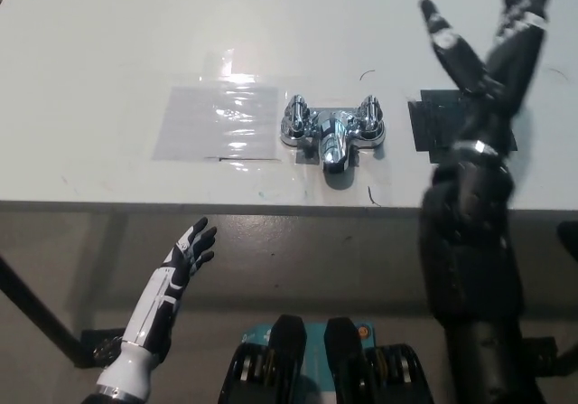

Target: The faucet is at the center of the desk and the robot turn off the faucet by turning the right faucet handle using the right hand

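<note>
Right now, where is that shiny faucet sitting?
In the head view the chrome faucet sits mid-desk near the front edge, between a clear plastic sheet on its left and a black tape patch on its right.

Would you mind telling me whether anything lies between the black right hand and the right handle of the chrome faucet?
Nothing visible does. The black right hand is raised, open, to the right of the chrome faucet; only bare white desk and the edge of a black tape patch separate it from the right faucet handle.
</note>
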